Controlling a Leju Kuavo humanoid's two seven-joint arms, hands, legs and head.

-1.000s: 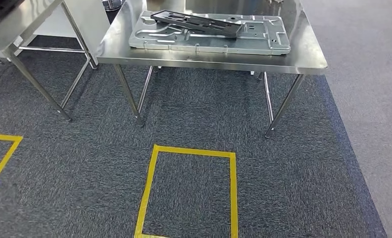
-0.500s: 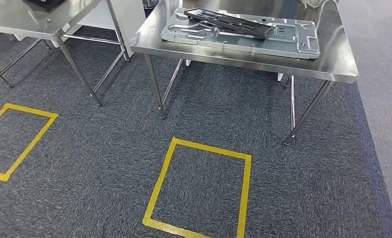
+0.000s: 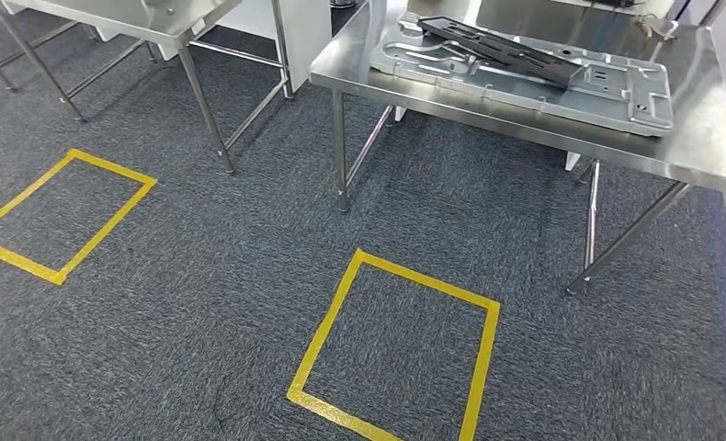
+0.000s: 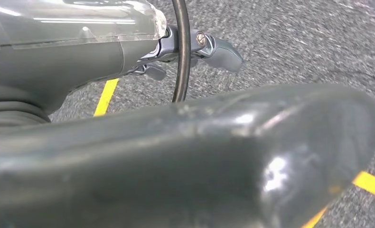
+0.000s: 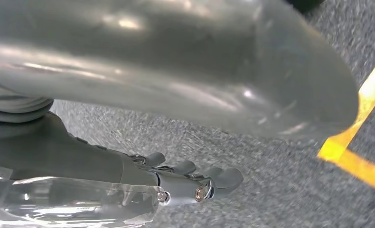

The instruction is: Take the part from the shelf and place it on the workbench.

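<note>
Upper left of head view: second desk (image 3: 157, 14). Upper right: desk (image 3: 699, 147) w/ black part (image 3: 502, 50) lying on grey plate (image 3: 525, 78). Left robot hand (image 4: 195, 47) and right robot hand (image 5: 185, 183) hang over carpet (image 3: 203, 276), well apart from part, fingers extended, holding nothing.

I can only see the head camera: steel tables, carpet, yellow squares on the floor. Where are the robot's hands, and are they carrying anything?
Observer: The left robot hand hangs above the grey carpet and holds nothing.
Operator: And the other one?
Observer: The right robot hand is empty too, with its fingers apart from the thumb and only carpet between them.
Operator: Is anything lying near them?
Observer: A yellow tape line runs across the floor past the right robot hand.
</note>
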